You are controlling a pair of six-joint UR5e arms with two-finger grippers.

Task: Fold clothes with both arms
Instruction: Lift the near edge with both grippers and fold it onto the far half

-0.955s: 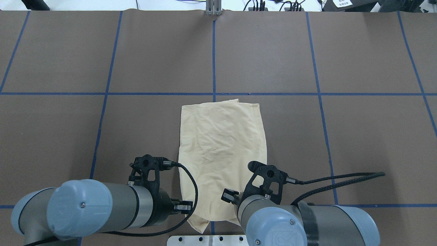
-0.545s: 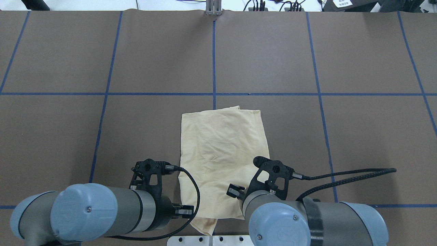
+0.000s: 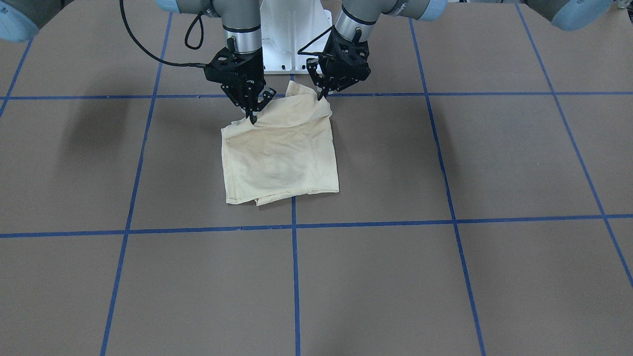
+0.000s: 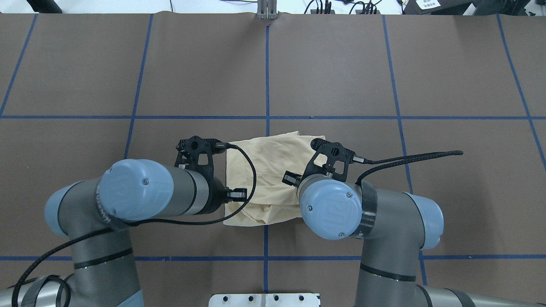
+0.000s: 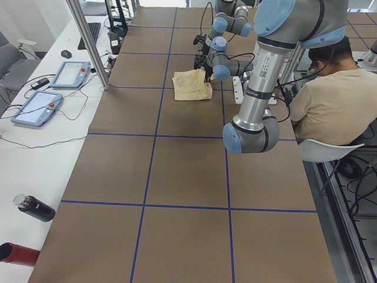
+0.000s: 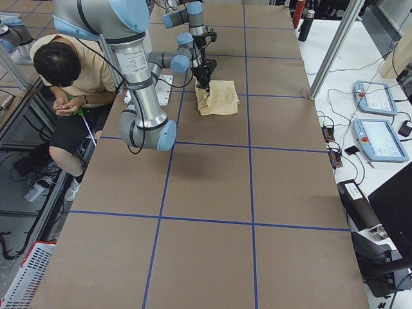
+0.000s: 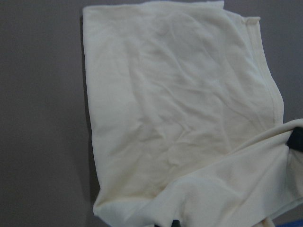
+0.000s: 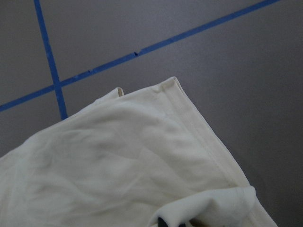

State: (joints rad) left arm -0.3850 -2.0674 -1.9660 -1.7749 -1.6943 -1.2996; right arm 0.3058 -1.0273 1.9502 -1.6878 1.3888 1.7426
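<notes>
Arms: grey-silver tubular left arm (image 4: pixel 184 197) and matching right arm (image 4: pixel 388 209), with light blue round joint caps (image 4: pixel 136 189) bearing small screws.
Grippers: black open-framed two-finger left gripper (image 3: pixel 321 96) and right gripper (image 3: pixel 252 118).
Cables: black braided cables (image 4: pixel 452 153).
Base: white pedestal (image 3: pixel 292 24).

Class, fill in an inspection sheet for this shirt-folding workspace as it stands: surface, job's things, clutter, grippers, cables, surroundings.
Surface: brown table cover with blue tape grid.
Job's things: pale cream-yellow shirt, partly folded, robot-side edge lifted.
Clutter: nothing seen.
Grippers: left black two-finger gripper and right black two-finger gripper, each shut on that lifted edge.
Cables: left arm's black cable loops over the shirt; right arm's black cable trails over the cover.
Surroundings: seated person beside the robot; two control pendants and a dark bottle on a white side bench.
</notes>
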